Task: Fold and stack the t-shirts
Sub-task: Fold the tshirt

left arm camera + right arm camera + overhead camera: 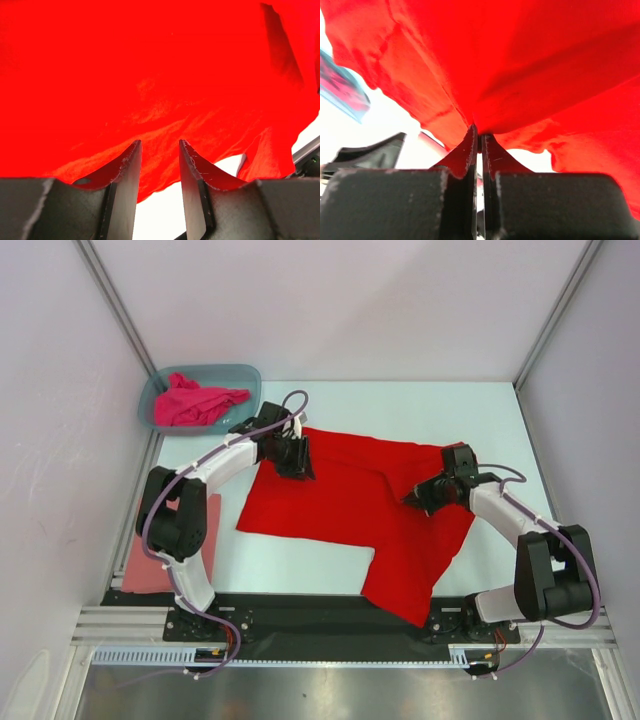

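The bright red t-shirt [340,500] lies spread across the middle of the table, its right side rumpled and folded towards the front. My right gripper [418,497] is shut on a pinched fold of that red cloth [535,60], which bunches right at the fingertips [479,131]. My left gripper [297,462] sits at the shirt's back left edge. Its jaws [159,142] stand apart, with red cloth [150,65] just beyond the tips and bare table showing between them. The magenta-pink t-shirt [195,403] lies crumpled in the tub. The salmon-pink t-shirt [150,562] lies flat at the front left.
A translucent blue-grey tub [245,375] stands at the back left corner, also showing in the right wrist view [340,92]. White walls and metal posts enclose the table. The arm bases and a black rail [330,615] run along the near edge.
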